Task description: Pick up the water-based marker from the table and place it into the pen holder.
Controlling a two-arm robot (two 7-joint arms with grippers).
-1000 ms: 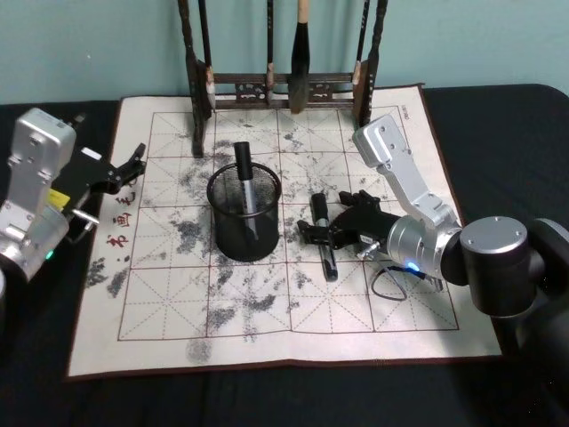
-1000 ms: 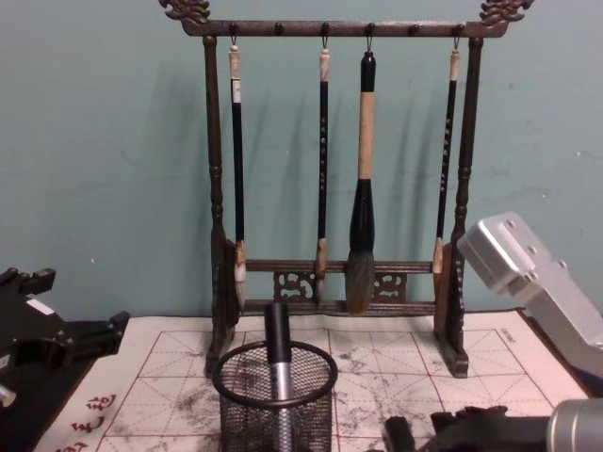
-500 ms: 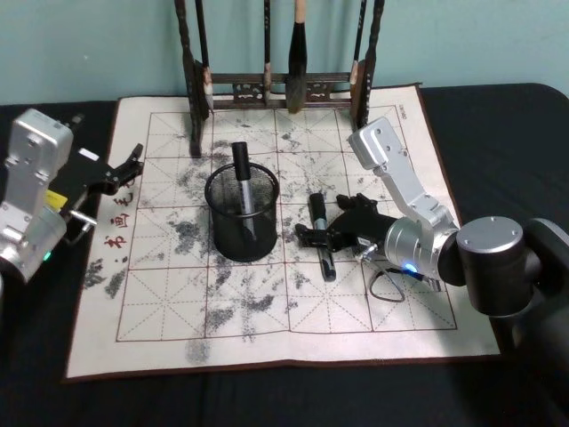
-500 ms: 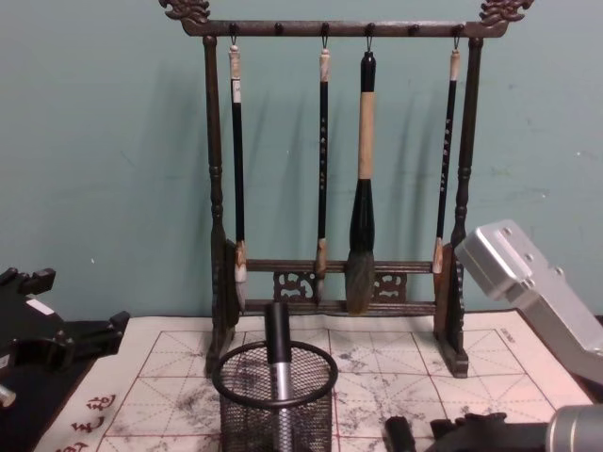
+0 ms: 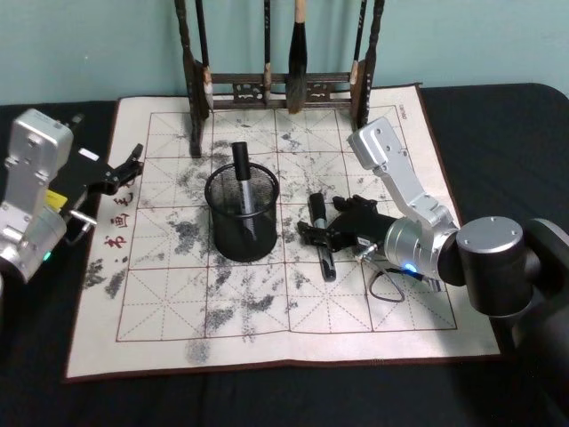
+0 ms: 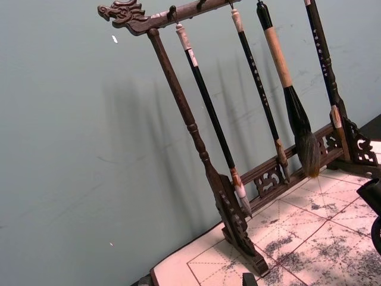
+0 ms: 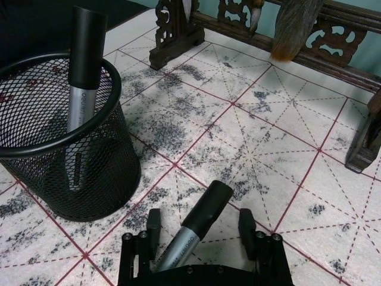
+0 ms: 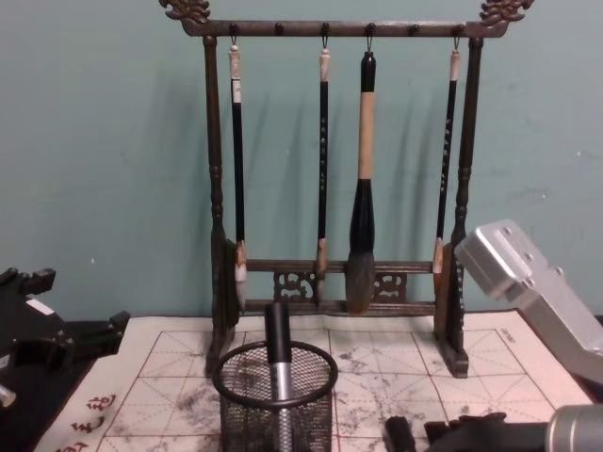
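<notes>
Now right gripper low over table, fingers spread, straddling water-based marker lying flat between them. Pen holder near its left, second marker inside. Left gripper parked farther left, fingers apart.

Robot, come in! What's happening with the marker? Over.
Right gripper open, straddling marker on mat. Left gripper parked, mat's left edge. Path to pen holder clear.
</notes>
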